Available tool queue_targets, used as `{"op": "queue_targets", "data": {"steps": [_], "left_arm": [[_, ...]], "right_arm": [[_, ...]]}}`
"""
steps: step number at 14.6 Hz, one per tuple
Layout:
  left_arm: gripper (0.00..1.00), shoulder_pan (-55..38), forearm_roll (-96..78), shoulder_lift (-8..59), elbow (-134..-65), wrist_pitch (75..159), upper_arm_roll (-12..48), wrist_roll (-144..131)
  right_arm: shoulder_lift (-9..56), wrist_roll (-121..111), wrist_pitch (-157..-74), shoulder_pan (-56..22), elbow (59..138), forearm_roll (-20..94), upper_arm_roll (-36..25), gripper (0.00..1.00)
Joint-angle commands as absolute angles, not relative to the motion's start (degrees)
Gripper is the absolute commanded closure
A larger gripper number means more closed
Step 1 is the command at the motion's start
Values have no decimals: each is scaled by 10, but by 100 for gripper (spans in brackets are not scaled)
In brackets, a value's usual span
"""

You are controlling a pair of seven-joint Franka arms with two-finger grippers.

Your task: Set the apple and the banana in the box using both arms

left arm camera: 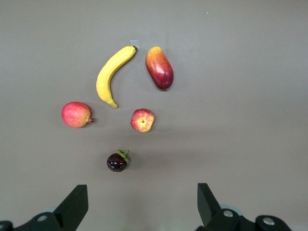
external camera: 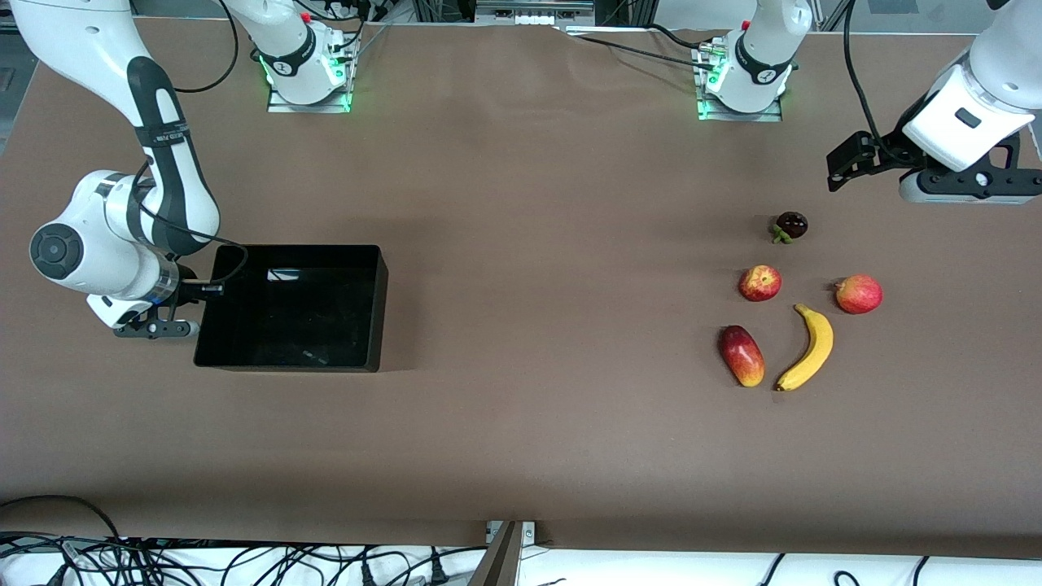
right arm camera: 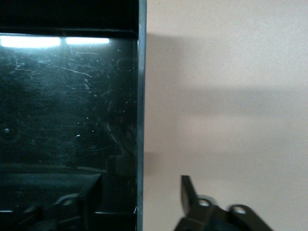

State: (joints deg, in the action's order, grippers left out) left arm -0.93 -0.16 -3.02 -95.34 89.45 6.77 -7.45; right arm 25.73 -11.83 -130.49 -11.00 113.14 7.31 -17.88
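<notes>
Nothing is picked yet. The left gripper [left arm camera: 139,209] is hovering wide open over bare table near the apple [external camera: 759,282] and banana [external camera: 808,347]; next it needs lowering onto one. The right gripper [right arm camera: 142,192], fingers spread, is straddling the empty box's [external camera: 370,305] wall.

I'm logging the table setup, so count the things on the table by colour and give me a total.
Red with yellow: 3, the apple, a round fruit, an oblong fruit
Yellow: 1, the banana
Dark purple: 1, a small fruit
Black: 1, the box
Total: 6
</notes>
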Motion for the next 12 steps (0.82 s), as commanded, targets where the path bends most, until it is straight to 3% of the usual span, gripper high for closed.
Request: {"op": "queue_targets", "data": {"steps": [1, 2, 7, 12], "left_arm": [[0, -11, -3, -20, -934, 887, 69, -74], [0, -11, -3, -20, -934, 887, 69, -74], [0, -11, -3, -20, -933, 887, 69, -74], [0, -10, -3, -20, -933, 887, 68, -74]], "right_arm": [[260, -125, -1308, -108, 1136, 98, -175, 83], [261, -124, -1307, -109, 1136, 107, -173, 100], [257, -125, -1279, -112, 1108, 120, -171, 100], [258, -121, -1138, -116, 970, 128, -135, 100]]}}
